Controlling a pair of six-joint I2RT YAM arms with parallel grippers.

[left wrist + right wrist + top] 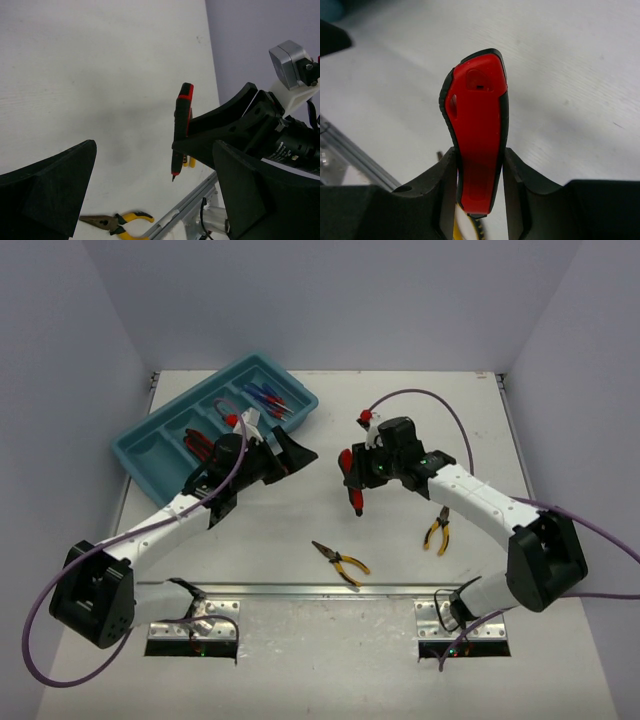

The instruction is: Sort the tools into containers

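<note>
Our right pincer (480, 167) grips the slim red-and-black-handled tool (477, 115) upright, tip down, above the white worktop (290, 525), and our left pincer (285, 458), gaping wide just to its left, sits nearer the long teal plastic tray (140, 455).

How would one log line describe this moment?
right end effector: shut on red-handled tool, tip down | left end effector: open, empty, near tray | two yellow-handled pliers on table

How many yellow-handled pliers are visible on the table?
2. The middle pliers lie by the front rail; the right pliers lie beside the right arm. Others may be hidden.
</note>
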